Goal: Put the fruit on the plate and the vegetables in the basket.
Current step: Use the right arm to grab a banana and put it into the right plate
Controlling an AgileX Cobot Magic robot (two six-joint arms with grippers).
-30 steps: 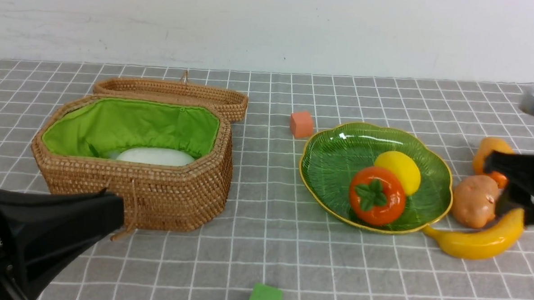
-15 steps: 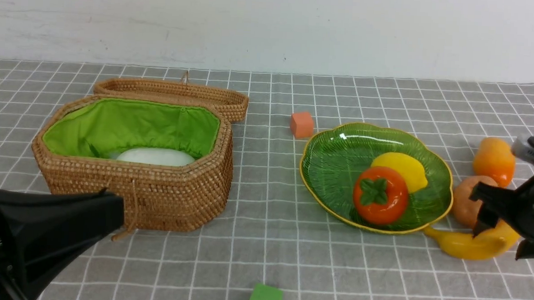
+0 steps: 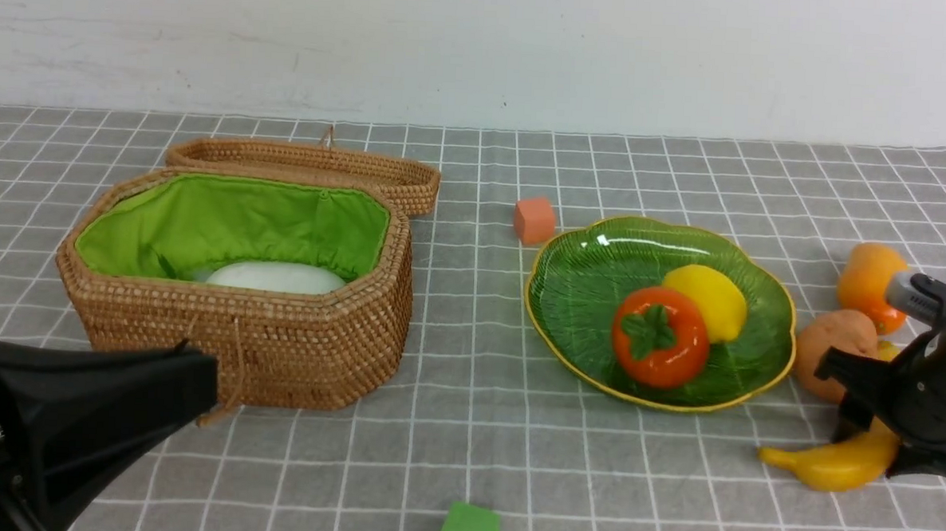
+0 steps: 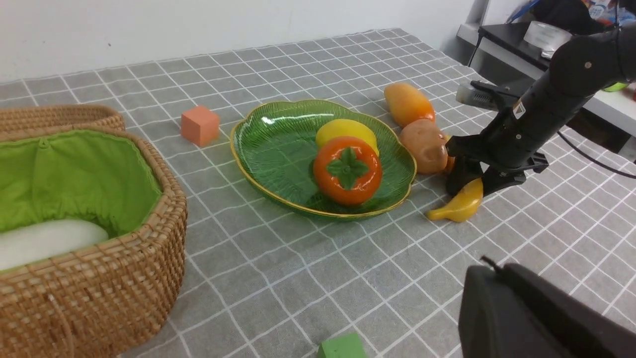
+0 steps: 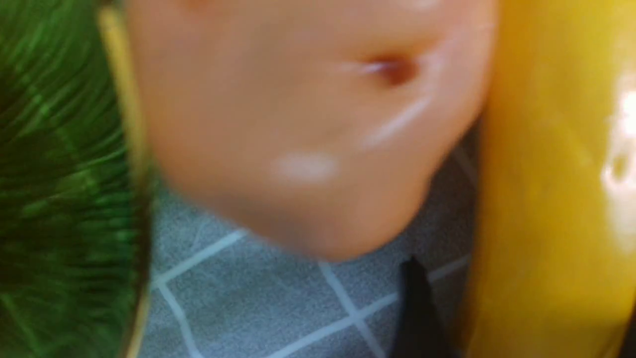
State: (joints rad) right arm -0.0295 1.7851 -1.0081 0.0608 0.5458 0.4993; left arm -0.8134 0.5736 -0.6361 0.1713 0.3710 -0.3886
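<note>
The green plate (image 3: pixel 576 290) holds the yellow lemon (image 3: pixel 707 301) and the orange persimmon (image 3: pixel 660 336). The brown potato (image 3: pixel 833 345) sits just right of the plate, with the mango (image 3: pixel 864 274) behind it. The banana (image 3: pixel 827 466) lies on the cloth in front of the potato. My right gripper (image 3: pixel 877 436) is open and straddles the banana's thick end, one finger on each side. In the right wrist view the banana (image 5: pixel 541 199) fills the side beside the potato (image 5: pixel 298 114). The basket (image 3: pixel 278 345) holds the white radish (image 3: pixel 274 276). My left gripper (image 3: pixel 200 381) is shut and empty. No eggplant shows.
An orange cube (image 3: pixel 534 219) sits behind the plate's left edge. A green cube (image 3: pixel 469 529) sits near the front edge. The basket's lid (image 3: pixel 302 162) lies open behind it. A side table (image 4: pixel 526 44) stands beyond the table's right end.
My right gripper dropped down and toward me over the banana. The banana slid forward and turned. The plate shifted slightly left and its fruit rolled. The left arm stayed still.
</note>
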